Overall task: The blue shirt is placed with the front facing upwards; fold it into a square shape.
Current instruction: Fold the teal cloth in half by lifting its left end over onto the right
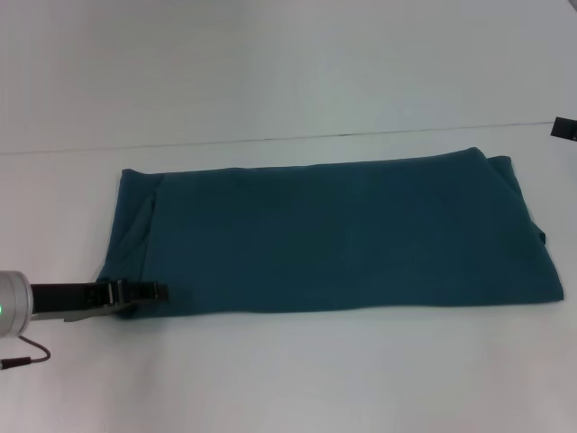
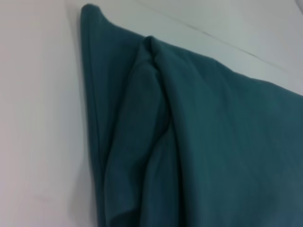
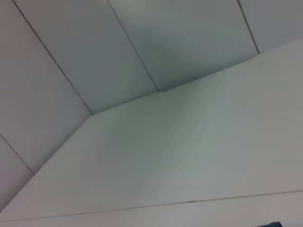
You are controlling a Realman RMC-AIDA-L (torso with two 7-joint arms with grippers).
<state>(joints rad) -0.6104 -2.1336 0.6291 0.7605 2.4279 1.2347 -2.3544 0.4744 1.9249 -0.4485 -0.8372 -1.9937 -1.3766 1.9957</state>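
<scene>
Table [image 1: 288, 379], white and wide, carries the blue shirt [image 1: 334, 239], already folded into a long band lying left to right. We see our left gripper [image 1: 144, 292] at the band's near left corner, fingers low on the hem; whether they pinch it we cannot tell. We judge a clean fold needs both layers caught before carrying this end rightward. The right gripper is mostly out of view.

White table [image 1: 288, 379], pale panelled wall [image 1: 270, 63] behind, small black object [image 1: 564, 128] at the far right edge
</scene>
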